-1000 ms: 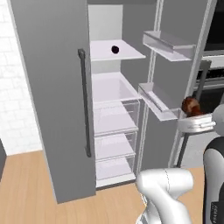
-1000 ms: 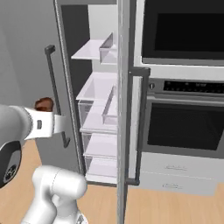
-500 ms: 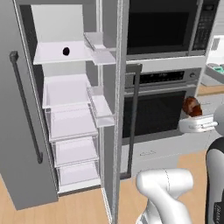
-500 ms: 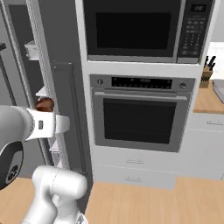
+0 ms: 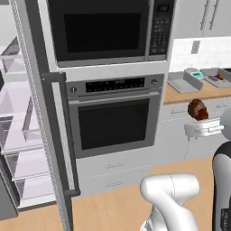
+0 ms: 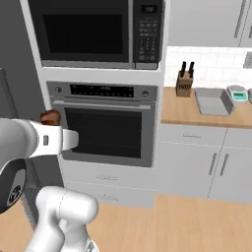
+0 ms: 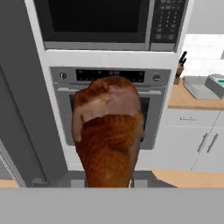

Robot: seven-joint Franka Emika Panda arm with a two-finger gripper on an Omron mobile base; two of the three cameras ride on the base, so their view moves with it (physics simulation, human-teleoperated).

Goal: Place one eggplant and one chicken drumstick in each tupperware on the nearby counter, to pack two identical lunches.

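**Drumstick in hand, on the way to the counter**

The gripper (image 7: 109, 183) is clenched on a chicken drumstick (image 7: 108, 135), which sticks straight out ahead of the fingers with its fat, pale-topped end pointing away from the hand. In the left base view the drumstick (image 5: 197, 109) rides just above the white hand, level with the oven (image 5: 113, 115) door and to the right of it.

The step in hand looks like carrying the meat to a container. To do it well, keep the grip firm and the hand level while the base drives, so the piece does not slip out. One grey container (image 6: 213, 101) sits on the counter (image 6: 182, 110) to the right of the oven, just past the knife block (image 6: 185, 82), with a small scale (image 6: 238, 93) beside it. The container is well apart from the gripper, off to the right of the oven; lower the drumstick inside its rim before letting go.
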